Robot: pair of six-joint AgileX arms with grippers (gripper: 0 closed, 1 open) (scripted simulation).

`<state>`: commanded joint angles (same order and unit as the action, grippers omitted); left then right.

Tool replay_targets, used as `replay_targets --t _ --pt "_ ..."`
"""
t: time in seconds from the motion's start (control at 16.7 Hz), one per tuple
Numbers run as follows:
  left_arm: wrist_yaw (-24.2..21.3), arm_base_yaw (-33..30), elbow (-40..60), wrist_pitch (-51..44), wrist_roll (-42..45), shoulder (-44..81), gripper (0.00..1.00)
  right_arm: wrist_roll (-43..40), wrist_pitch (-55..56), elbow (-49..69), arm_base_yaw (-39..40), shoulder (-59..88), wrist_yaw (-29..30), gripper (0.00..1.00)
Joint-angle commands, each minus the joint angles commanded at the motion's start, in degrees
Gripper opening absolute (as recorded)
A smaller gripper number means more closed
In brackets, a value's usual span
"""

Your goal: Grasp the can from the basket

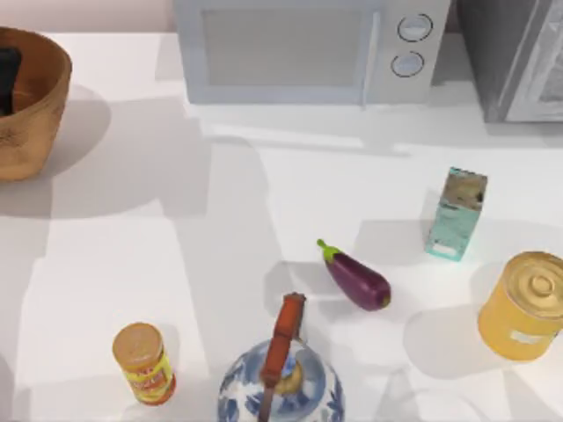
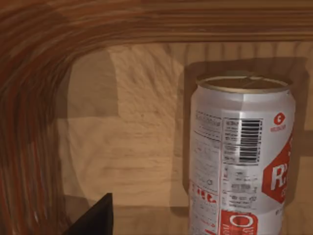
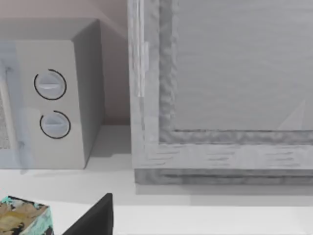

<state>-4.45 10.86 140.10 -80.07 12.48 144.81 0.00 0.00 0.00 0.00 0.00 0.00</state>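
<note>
Plainly a reach into the basket, with the grasp not yet made. Across the back at 12 o'clock, a white microwave [image 1: 303,53]; at 1 o'clock beside it, a grey appliance [image 1: 519,57]. Far out at 10 o'clock, the wicker basket [image 1: 40,132], tall-sided, with the left gripper [image 1: 7,81] lowered inside it; cannot tell how wide it is set. Lower down the table: a blue-and-white teapot [image 1: 281,382] at 6 o'clock, a big yellow can [image 1: 523,308] at 4, a teal carton [image 1: 456,215] at 3, an eggplant [image 1: 356,277] near centre, an orange-topped container [image 1: 145,362] at 7. Upright on the basket floor, close to the wall, the red-and-white can [image 2: 239,156]. Best done by centring on the can's body, squaring to it, keeping clear of the wicker wall, closing around the mid-height and lifting straight up. Off duty facing the grey appliance, the right gripper [image 3: 93,220]; width likewise cannot be told.
</note>
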Motion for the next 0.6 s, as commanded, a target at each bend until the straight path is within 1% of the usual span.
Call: replay_targets --t 0.3,0.6 --pt "0.02 -0.33 -0.33 0.29 -0.07 0.03 1.00 0.00 0.00 0.00 0.00 0.00 0.00 1.00" --pt "0.02 -0.35 -7.01 7.60 -0.33 0.54 1.00 0.00 0.00 0.00 0.00 0.00 0.00 1.00"
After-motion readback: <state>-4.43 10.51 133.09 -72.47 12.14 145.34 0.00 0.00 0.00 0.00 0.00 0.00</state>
